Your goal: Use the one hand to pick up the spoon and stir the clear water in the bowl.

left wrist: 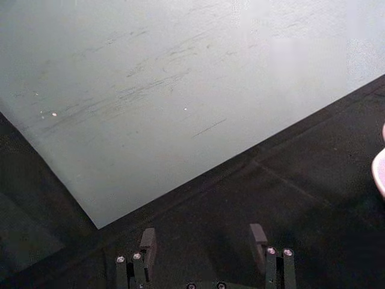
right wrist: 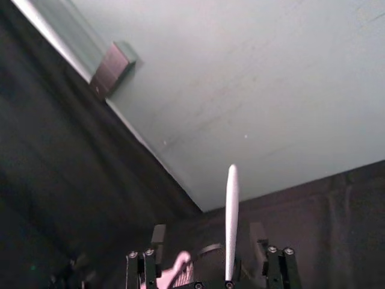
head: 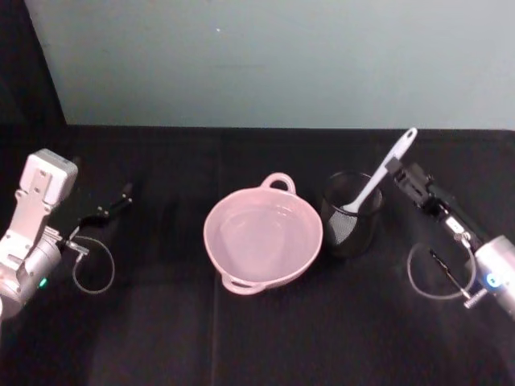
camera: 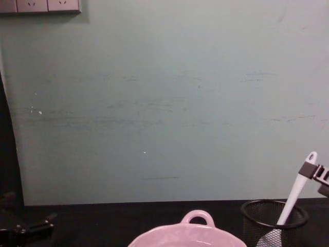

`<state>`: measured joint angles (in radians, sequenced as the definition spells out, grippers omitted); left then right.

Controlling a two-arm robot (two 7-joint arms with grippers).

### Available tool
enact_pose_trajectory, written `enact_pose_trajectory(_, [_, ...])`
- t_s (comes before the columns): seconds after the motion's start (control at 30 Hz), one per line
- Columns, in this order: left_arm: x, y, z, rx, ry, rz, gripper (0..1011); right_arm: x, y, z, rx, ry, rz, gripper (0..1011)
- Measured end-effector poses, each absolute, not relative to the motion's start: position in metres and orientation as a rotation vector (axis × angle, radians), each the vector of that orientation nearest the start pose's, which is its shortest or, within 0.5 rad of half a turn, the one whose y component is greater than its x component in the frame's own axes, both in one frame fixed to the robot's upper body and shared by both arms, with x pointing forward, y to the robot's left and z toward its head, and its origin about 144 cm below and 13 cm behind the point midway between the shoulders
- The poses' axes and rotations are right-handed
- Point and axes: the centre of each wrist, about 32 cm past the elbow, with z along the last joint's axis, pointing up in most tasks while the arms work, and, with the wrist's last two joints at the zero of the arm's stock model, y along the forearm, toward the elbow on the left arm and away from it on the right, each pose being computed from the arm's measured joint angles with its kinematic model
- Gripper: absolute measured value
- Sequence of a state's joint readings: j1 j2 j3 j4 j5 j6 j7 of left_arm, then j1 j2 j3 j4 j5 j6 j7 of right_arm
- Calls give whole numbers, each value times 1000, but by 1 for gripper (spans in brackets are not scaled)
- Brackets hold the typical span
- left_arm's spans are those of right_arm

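The pale pink bowl (head: 211, 241) sits mid-table, and faint glints show the clear water (head: 269, 229) inside it. Just to its right stands a black wire-mesh cup (head: 352, 215) with the white spoon (head: 378, 177) in it, handle leaning up and to the right. My right gripper (head: 400, 171) is open at the spoon's upper handle. In the right wrist view the spoon (right wrist: 231, 217) stands between the spread fingers (right wrist: 158, 236), nearer the other finger. The chest view shows the spoon (camera: 297, 190) with a finger against its handle. My left gripper (head: 113, 207) rests open at the far left.
A black cloth covers the table, and a pale green wall rises close behind it. Cable loops (head: 92, 269) hang by each wrist. The bowl's rim (left wrist: 380, 171) shows in the left wrist view. Wall sockets (camera: 41, 5) sit high on the wall.
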<state>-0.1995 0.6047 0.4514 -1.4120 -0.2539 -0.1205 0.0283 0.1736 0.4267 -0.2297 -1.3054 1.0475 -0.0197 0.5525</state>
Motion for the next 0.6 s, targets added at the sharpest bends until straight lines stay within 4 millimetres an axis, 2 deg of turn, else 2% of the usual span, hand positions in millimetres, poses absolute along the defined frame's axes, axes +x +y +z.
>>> enact_pose_trajectory(0.17, [489, 310, 1140, 304, -285, 1248, 1011, 486, -327, 1145, 280, 376, -988, 982])
enact_pose_trajectory(0.2, [489, 310, 1140, 304, -285, 1248, 1011, 482, -329, 1154, 207, 336, -1016, 1004])
enact_pose_trajectory(0.4, [489, 310, 1140, 304, -285, 1248, 1011, 474, -328, 1183, -9, 190, -1099, 1004])
enact_pose_trajectory(0.5, [489, 310, 1140, 304, -285, 1248, 1011, 470, -323, 1199, -171, 87, -1164, 1004])
enact_pose_trajectory(0.6, [489, 310, 1140, 304, -285, 1248, 1011, 467, -320, 1205, -259, 37, -1199, 1004])
